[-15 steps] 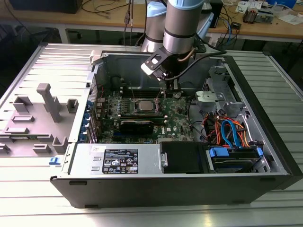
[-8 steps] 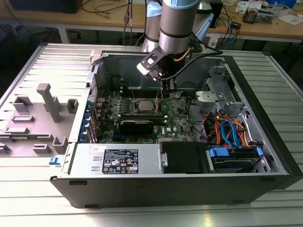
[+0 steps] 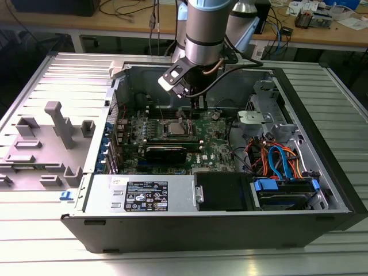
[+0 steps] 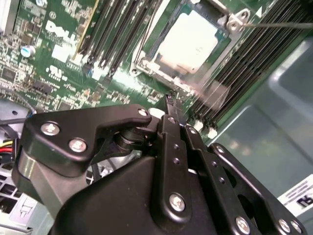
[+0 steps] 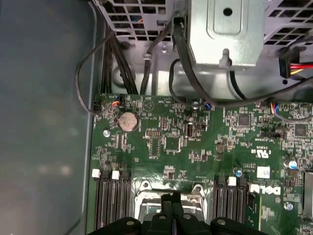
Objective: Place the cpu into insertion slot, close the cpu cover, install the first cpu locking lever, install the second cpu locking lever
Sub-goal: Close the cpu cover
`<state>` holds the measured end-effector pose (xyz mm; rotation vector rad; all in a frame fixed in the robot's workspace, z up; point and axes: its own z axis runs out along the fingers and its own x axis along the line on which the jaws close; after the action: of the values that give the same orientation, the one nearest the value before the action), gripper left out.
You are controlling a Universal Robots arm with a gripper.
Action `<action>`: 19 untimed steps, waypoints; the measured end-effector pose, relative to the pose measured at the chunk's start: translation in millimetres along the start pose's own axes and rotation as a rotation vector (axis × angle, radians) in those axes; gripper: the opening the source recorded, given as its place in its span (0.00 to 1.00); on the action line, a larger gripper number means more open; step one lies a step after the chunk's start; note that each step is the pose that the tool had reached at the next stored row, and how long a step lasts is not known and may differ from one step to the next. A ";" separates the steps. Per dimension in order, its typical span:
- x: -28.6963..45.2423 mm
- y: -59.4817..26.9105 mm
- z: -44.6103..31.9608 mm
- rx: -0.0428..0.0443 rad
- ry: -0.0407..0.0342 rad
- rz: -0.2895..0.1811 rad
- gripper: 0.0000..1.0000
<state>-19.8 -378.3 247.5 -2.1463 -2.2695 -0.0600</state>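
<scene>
Evidently empty-handed: gripper (image 4: 170, 104) closed, cpu (image 4: 188, 41) seated just ahead.
Its fingers press together on nothing; straight beyond the tips the cpu lies flat in the insertion slot (image 4: 146, 62), the cpu cover (image 4: 236, 22) framing it, a thin locking lever (image 4: 279, 23) farther off at the slot's edge.

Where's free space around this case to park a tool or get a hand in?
Free: the ribbed table along the case's near side, and the bare panel beyond the grey fixtures. Crowded: the motherboard under the gripper, and the cable bundle at the exterior view's right.
</scene>
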 end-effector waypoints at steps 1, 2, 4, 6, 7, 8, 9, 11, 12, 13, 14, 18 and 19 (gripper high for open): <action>0.1 -1.5 0.0 0.0000 0.0000 0.000 0.11; 0.1 -3.1 -0.1 0.0000 0.0000 0.000 0.11; 0.3 -5.7 -0.1 0.0000 0.0000 0.000 0.11; 0.4 -8.9 0.2 0.0000 0.0000 -0.001 0.11; 0.6 -12.5 0.4 0.0001 0.0000 -0.001 0.11; 0.9 -17.3 0.8 0.0001 0.0000 -0.001 0.11; 1.1 -21.6 1.1 0.0001 0.0000 -0.002 0.11; 1.5 -30.1 1.8 0.0002 -0.0001 -0.004 0.11; 1.7 -33.4 2.0 0.0002 0.0000 -0.004 0.11; 1.9 -36.1 2.3 0.0001 0.0001 -0.005 0.11; 2.0 -38.4 2.5 0.0002 0.0001 -0.006 0.11; 2.6 -51.3 5.5 0.0004 0.0002 -0.009 0.11; 2.6 -53.0 6.6 0.0004 0.0001 -0.009 0.11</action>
<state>-72.7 -378.3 240.2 -2.1358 -2.2791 -0.0598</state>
